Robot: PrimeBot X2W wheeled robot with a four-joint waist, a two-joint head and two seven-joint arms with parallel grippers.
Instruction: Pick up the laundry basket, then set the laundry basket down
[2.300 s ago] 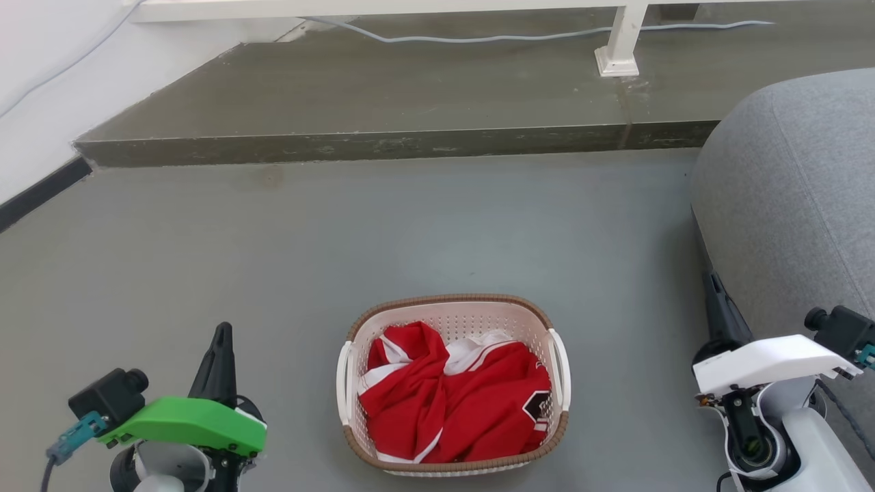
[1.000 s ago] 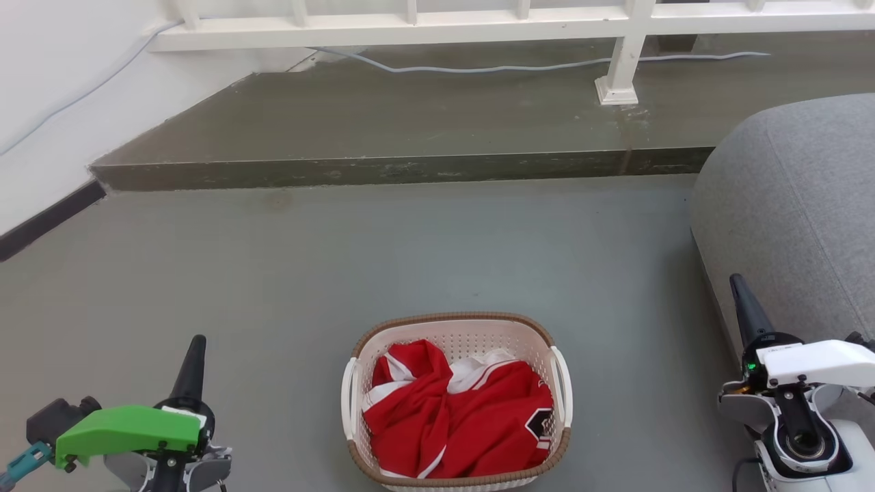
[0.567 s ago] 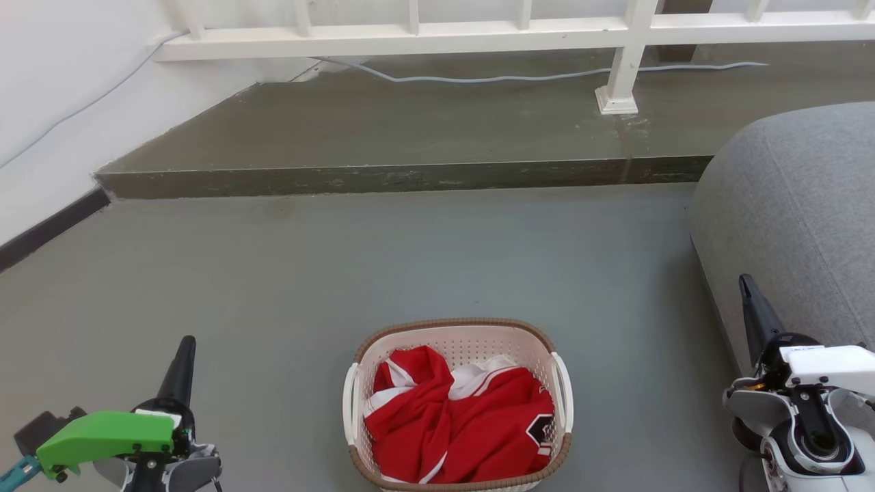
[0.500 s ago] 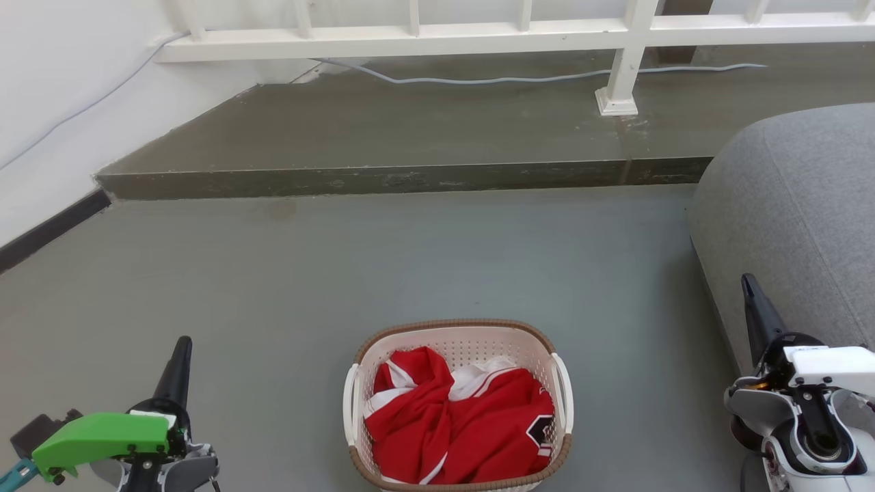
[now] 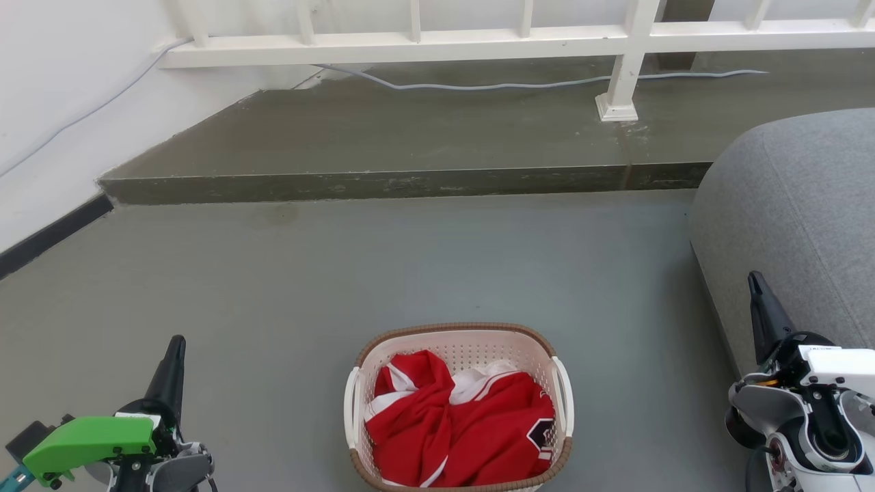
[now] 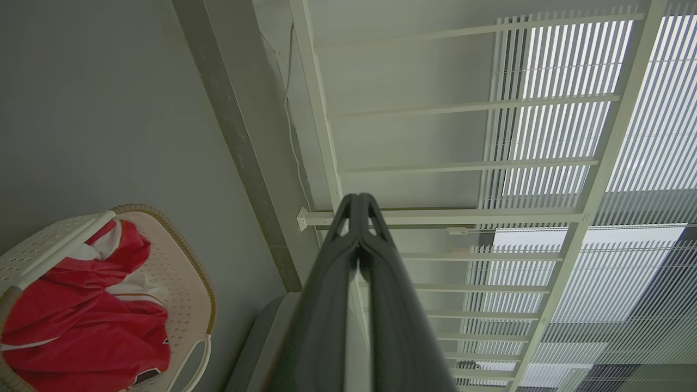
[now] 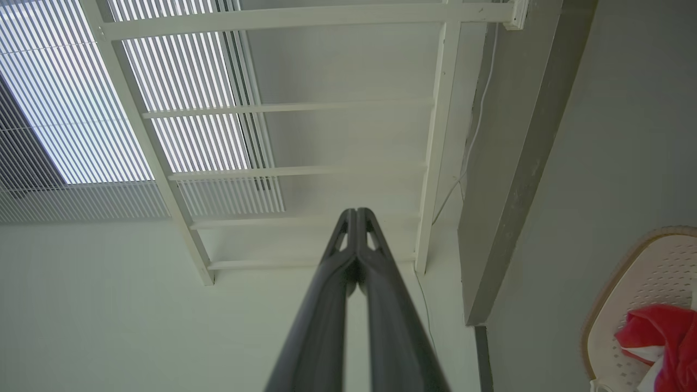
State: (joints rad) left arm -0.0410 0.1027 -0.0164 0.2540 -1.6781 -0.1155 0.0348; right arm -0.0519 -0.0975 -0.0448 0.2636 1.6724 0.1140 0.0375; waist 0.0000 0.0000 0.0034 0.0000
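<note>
The laundry basket, cream-white with a brown woven rim and white side handles, stands on the grey floor at the bottom centre of the head view, holding red and white clothing. It also appears at the lower left of the left wrist view as the laundry basket and at the lower right of the right wrist view as the laundry basket. My left gripper is shut, well to the left of the basket. My right gripper is shut, well to its right, beside the grey seat. Both are empty.
A raised concrete step crosses the floor beyond the basket, with a white railing and a grey cable on it. A large grey upholstered seat fills the right side. A white wall with dark skirting lies left.
The head camera has tilted up, so the basket sits lower in the picture and more railing shows. Both grippers have drawn back and outward from the basket, staying shut.
</note>
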